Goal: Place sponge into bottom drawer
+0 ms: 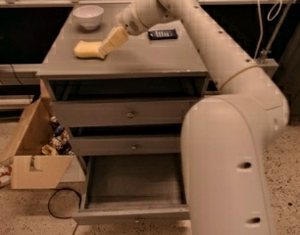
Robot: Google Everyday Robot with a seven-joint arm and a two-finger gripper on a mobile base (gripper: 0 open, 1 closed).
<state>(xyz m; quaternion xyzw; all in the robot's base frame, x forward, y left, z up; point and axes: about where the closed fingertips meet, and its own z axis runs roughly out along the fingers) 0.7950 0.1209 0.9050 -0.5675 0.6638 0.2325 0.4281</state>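
Note:
The pale-yellow sponge (86,49) lies on the grey cabinet top (140,58), left of centre. My gripper (110,44) reaches down from the white arm and sits right at the sponge's right end, overlapping it in view. The bottom drawer (133,185) is pulled open below, its flat grey floor bare. The arm's large body hides the drawer's right side.
A white bowl (88,16) stands at the cabinet top's back left. A dark phone-like object (162,34) lies to the right of the gripper. An open cardboard box (35,153) with bottles stands on the floor at the left, with a black cable (59,207) beside it.

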